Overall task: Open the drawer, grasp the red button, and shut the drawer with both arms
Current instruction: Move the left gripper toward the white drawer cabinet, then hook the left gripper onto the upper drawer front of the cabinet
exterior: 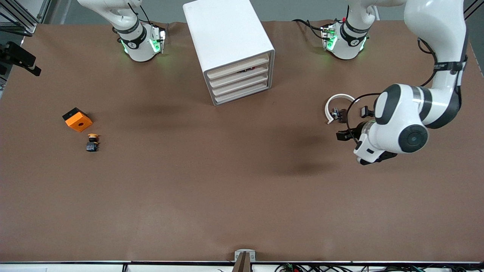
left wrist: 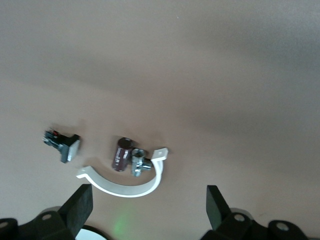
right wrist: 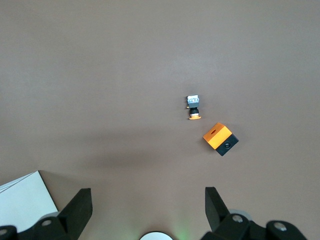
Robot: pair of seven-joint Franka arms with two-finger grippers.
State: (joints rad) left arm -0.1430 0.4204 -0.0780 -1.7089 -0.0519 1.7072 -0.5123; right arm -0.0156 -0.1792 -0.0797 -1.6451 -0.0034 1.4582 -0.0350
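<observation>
The white cabinet (exterior: 227, 41) stands midway along the table's edge by the robots' bases. Its top drawer (exterior: 238, 67) sits flush with the three below it. The red button is mostly hidden. My left gripper (exterior: 349, 139) (left wrist: 148, 205) hangs open and empty over the table toward the left arm's end, just beside a white clamp ring (exterior: 337, 104) (left wrist: 125, 186). In the right wrist view my right gripper (right wrist: 147, 207) is open and empty high over bare table, with a corner of the cabinet (right wrist: 25, 200) beside it. In the front view that arm's base (exterior: 140, 41) and gripper show.
An orange block (exterior: 77, 119) (right wrist: 220, 138) and a yellow-capped button (exterior: 92, 142) (right wrist: 193, 107) lie toward the right arm's end. By the ring lie a dark capacitor (left wrist: 122, 153), a metal fitting (left wrist: 138, 163) and a small switch (left wrist: 64, 145).
</observation>
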